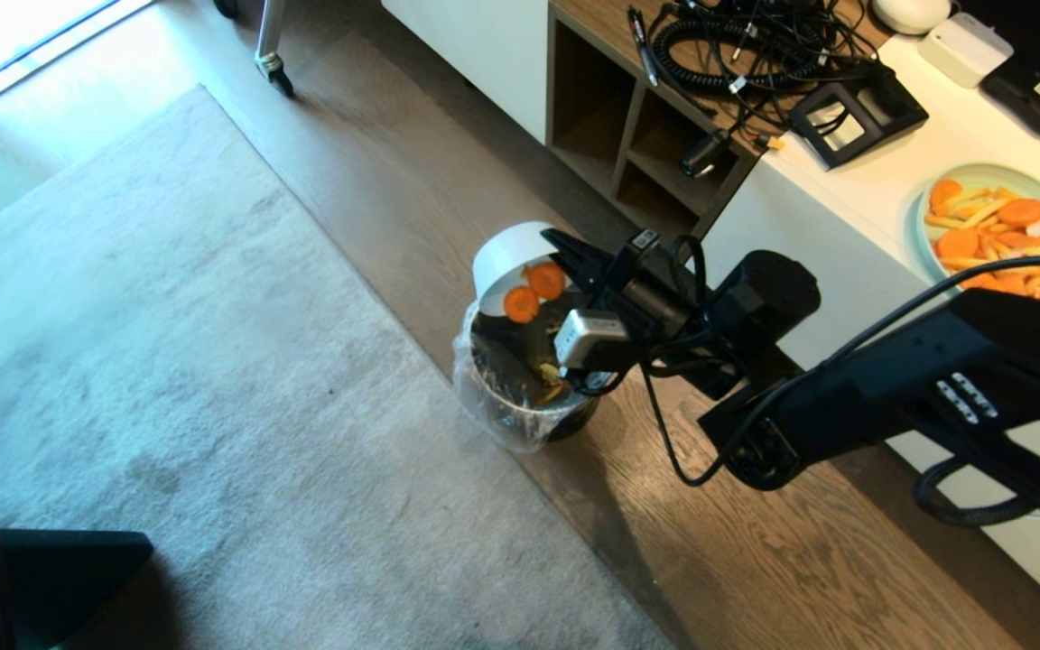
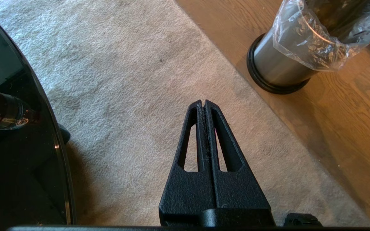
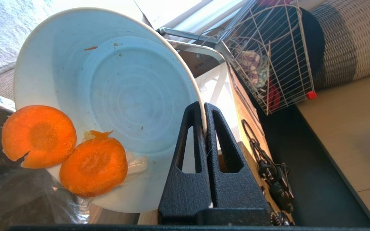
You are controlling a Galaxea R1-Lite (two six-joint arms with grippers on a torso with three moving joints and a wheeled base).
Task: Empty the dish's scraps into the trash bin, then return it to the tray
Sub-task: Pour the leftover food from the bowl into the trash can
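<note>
My right gripper (image 1: pixel 565 246) (image 3: pixel 203 106) is shut on the rim of the dish (image 1: pixel 511 253) (image 3: pixel 120 96), a white bowl tipped steeply on its side over the trash bin (image 1: pixel 520 397) (image 2: pixel 281 61). Two orange carrot slices and a pale bit, the scraps (image 1: pixel 533 291) (image 3: pixel 66 150), cling at the bowl's lower lip above the bin's liner bag. More scraps (image 1: pixel 549 377) lie inside the bin. The tray is out of view. My left gripper (image 2: pixel 203 103) hangs shut and empty over the carpet, parked.
The bin stands on wood floor beside a grey carpet (image 1: pixel 168 361). A white counter (image 1: pixel 890 171) on the right carries a pale-green plate of carrots and fries (image 1: pixel 1003 235) and tangled cables (image 1: pixel 746 45). A round black glass tabletop (image 2: pixel 18 144) lies near the left arm.
</note>
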